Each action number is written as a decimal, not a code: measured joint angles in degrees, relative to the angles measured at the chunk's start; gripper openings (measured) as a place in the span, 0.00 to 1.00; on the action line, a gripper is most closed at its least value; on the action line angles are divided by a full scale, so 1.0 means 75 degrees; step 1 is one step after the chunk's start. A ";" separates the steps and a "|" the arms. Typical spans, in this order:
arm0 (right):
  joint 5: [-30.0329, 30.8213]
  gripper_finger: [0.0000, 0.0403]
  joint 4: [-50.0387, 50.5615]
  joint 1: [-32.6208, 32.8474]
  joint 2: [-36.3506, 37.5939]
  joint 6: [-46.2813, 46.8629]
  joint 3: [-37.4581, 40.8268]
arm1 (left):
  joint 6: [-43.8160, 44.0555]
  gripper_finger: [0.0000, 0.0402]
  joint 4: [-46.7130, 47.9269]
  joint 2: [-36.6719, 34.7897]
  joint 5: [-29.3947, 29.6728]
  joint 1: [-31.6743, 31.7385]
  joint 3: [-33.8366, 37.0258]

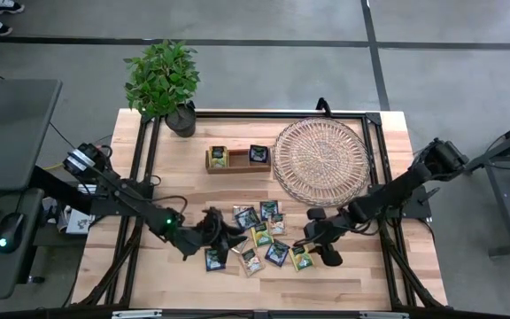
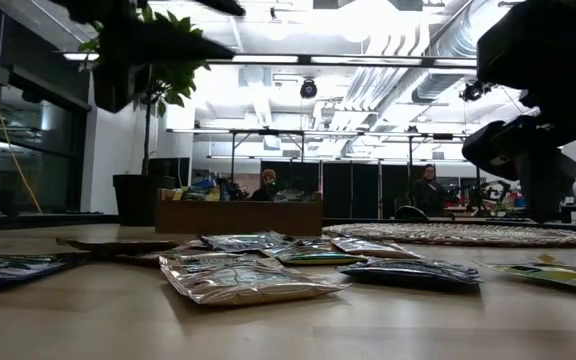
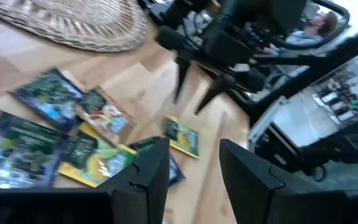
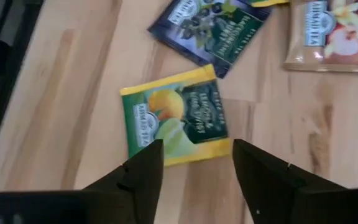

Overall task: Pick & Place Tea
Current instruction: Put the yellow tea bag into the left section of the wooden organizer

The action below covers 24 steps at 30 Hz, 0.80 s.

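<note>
Several small tea sachets (image 1: 262,235) lie flat and scattered on the wooden table, yellow-green, navy and beige. My right gripper (image 4: 197,165) hovers open above a yellow-green sachet (image 4: 174,116) at the right end of the scatter (image 1: 301,257), one finger on either side of its near edge, apart from it. My left gripper (image 3: 194,168) stands open at the scatter's left end (image 1: 227,232), held fairly level above the sachets with nothing between its fingers. A further navy sachet (image 1: 215,259) lies near it.
A round wicker tray (image 1: 321,161) lies at the far right of the table. A narrow wooden box (image 1: 237,158) holding a few sachets stands left of it. A potted plant (image 1: 162,80) stands at the far left corner. Bare wood runs along the near edge.
</note>
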<state>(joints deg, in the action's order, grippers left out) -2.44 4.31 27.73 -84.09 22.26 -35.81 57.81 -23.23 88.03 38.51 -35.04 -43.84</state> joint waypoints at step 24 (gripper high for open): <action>0.0479 0.65 -0.0673 -0.0057 -0.1406 0.0616 -0.0075 | 0.0064 0.34 0.0212 0.0256 -0.0273 0.0005 -0.0189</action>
<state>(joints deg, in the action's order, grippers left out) 1.15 -0.74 27.31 -94.64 26.88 -36.37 58.29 -21.63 89.95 36.47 -35.00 -45.25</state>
